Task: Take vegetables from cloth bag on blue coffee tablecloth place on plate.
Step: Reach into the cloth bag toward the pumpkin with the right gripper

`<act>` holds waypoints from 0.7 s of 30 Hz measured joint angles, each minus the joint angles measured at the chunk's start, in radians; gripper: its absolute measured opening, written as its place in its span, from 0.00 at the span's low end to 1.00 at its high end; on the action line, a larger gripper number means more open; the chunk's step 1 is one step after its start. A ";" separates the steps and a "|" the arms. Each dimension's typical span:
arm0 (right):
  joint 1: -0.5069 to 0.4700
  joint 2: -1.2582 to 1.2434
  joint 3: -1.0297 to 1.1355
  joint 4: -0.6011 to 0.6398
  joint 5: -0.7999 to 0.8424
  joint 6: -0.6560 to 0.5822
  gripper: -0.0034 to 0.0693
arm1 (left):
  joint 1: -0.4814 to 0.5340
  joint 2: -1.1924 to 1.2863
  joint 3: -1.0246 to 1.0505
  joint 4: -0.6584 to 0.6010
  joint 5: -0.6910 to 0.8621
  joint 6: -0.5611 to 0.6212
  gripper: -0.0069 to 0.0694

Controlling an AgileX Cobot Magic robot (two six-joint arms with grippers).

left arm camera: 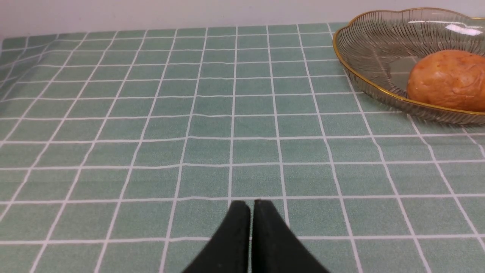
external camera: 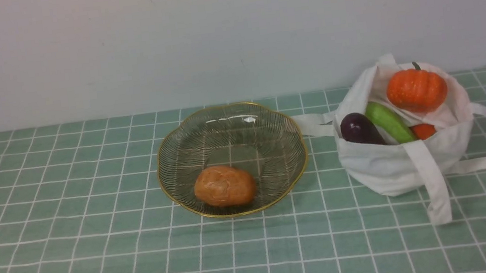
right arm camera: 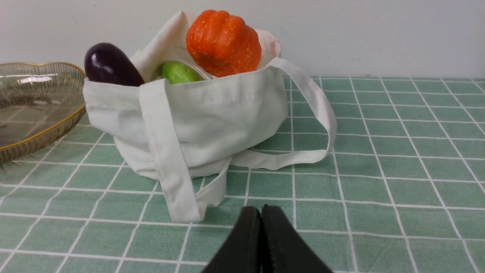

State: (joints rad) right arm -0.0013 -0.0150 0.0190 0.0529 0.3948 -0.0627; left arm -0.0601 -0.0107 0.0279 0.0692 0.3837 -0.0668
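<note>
Teal-green tablecloth (external camera: 76, 249) with a grid of thin white lines runs across the whole front view up to a pale wall (external camera: 120, 45). Near the middle of it sits the shallow clear glass plate (external camera: 187, 138), finely ribbed, with a thin gold scalloped rim. Near its right side slumps the soft white cloth bag (external camera: 385, 165), mouth open; one flat strap handle (external camera: 434, 187) hangs down the bag's front onto the cloth, and another loops out on the far right. The orange ribbed pumpkin (external camera: 416, 90) with its dark stem rests highest, at the back of the bag's mouth. The brown potato (external camera: 225, 185) lies alone in the plate, on the near side against the wall of the dish. The green cucumber (external camera: 388, 121) lies tilted in the bag below the pumpkin, touching the dark purple eggplant (external camera: 359, 129), which pokes out on the side nearest the plate. A small orange-red vegetable (external camera: 423, 131) shows only partly, tucked under the pumpkin beside the cucumber. The black left pincer (left arm camera: 251, 204) is clenched and empty, its tips almost meeting, well above bare cloth with the plate ahead and off to one side. The black right pincer (right arm camera: 261, 210) is likewise clenched and empty, well above the table in front of the bag, near the hanging strap.
</note>
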 joint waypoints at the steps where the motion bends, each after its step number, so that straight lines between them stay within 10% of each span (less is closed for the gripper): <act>1: 0.000 0.000 0.000 -0.001 0.000 0.000 0.03 | 0.000 0.000 0.000 0.000 0.000 0.000 0.08; 11: 0.004 0.000 0.007 0.064 -0.050 0.050 0.03 | 0.000 0.000 0.000 0.000 0.000 0.000 0.08; 21: 0.015 0.000 0.011 0.579 -0.358 0.242 0.03 | 0.000 0.000 0.000 0.000 0.000 0.000 0.08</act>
State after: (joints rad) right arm 0.0138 -0.0150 0.0298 0.6314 0.0372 0.1792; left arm -0.0601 -0.0107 0.0279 0.0692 0.3837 -0.0668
